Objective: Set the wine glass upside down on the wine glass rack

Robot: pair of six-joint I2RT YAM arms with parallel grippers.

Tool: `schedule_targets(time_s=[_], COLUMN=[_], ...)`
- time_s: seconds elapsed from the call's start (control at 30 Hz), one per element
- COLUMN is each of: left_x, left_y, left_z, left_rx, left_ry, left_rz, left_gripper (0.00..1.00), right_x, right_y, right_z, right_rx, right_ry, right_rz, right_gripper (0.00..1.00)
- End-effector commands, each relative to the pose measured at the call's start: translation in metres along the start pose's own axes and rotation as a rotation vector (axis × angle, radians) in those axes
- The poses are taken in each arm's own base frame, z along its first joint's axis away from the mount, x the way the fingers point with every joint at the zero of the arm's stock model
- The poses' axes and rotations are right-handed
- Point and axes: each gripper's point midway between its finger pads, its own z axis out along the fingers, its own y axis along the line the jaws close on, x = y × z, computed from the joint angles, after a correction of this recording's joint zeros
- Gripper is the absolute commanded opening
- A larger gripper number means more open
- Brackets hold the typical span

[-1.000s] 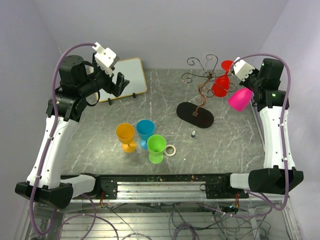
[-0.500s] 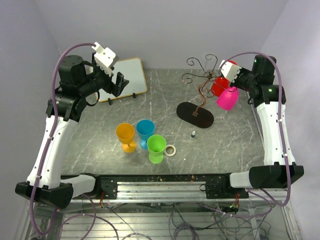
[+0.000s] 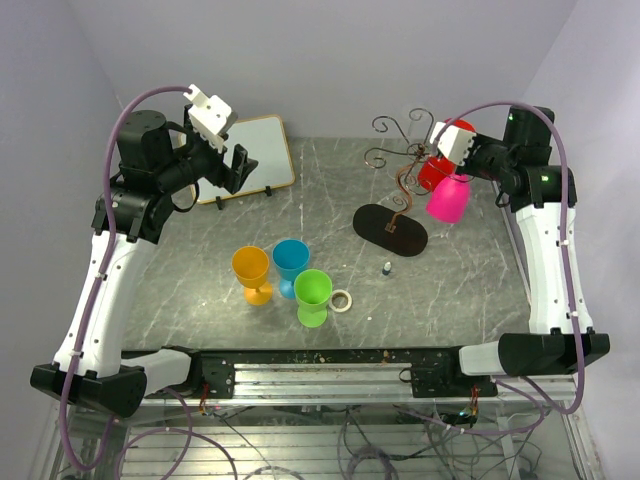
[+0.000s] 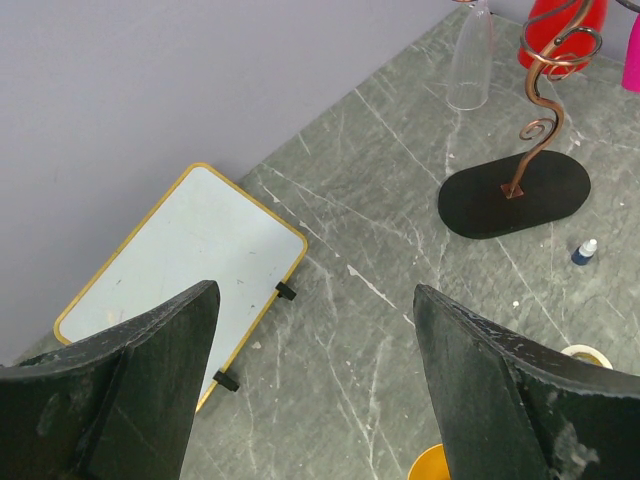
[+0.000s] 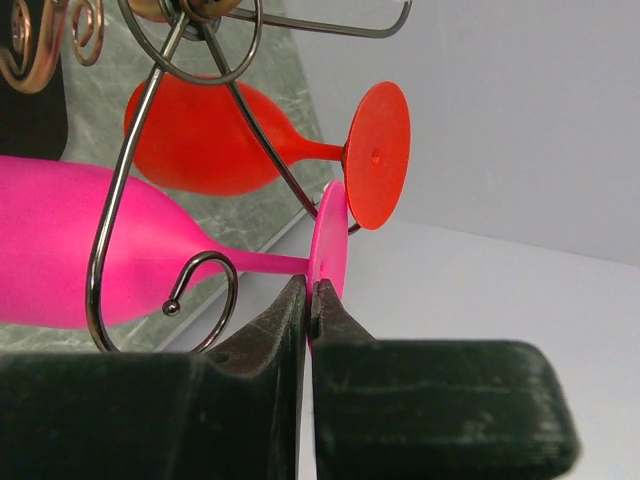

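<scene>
Grey marble desk (image 3: 320, 215); wine glass rack (image 3: 386, 224) stands just left of the right claw (image 5: 311, 300), clenched on the pink wine glass's (image 3: 447, 200) foot, bowl hanging below, stem near a hook. Left claw (image 4: 315, 292) released, empty.

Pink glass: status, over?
Right pincer shut on pink glass foot, bowl down, stem at rack hook. Left pincer open, empty. Red glass hanging close beside.

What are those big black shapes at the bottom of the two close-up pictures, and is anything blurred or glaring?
Left wrist view: the open left pincer, its fingers dark and looming because so near; the table behind is sharp. Right wrist view: the shut right pincer, gripping the pink wine glass by its foot. Top view: even light, soft shadows, no harsh glare.
</scene>
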Motion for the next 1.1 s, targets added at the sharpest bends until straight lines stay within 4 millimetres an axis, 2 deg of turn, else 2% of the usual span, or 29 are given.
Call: schedule_targets(time_s=[0.0, 0.53, 0.8, 1.07], left_x=[-0.002, -0.002, -0.002, -0.001], left_y=[0.000, -0.001, -0.002, -0.003], left_z=[-0.002, -0.004, -0.004, -0.004], left_rx=[0.005, 0.010, 0.014, 0.021], left_ry=[-0.015, -0.019, -0.022, -0.022], left_rz=[0.015, 0.021, 0.018, 0.019], left_gripper=[0.89, 0.89, 0.89, 0.89], right_x=[-0.013, -0.032, -0.043, -0.045], right_y=[0.001, 0.017, 0.029, 0.029], right_z=[-0.006, -0.016, -0.027, -0.041], right_rx=[-0.020, -0.089, -0.129, -0.118], right_ry=[-0.048, -0.127, -0.182, -0.178], right_rz=[-0.007, -0.024, -0.018, -0.004], right_gripper=[0.00, 0.00, 0.00, 0.00])
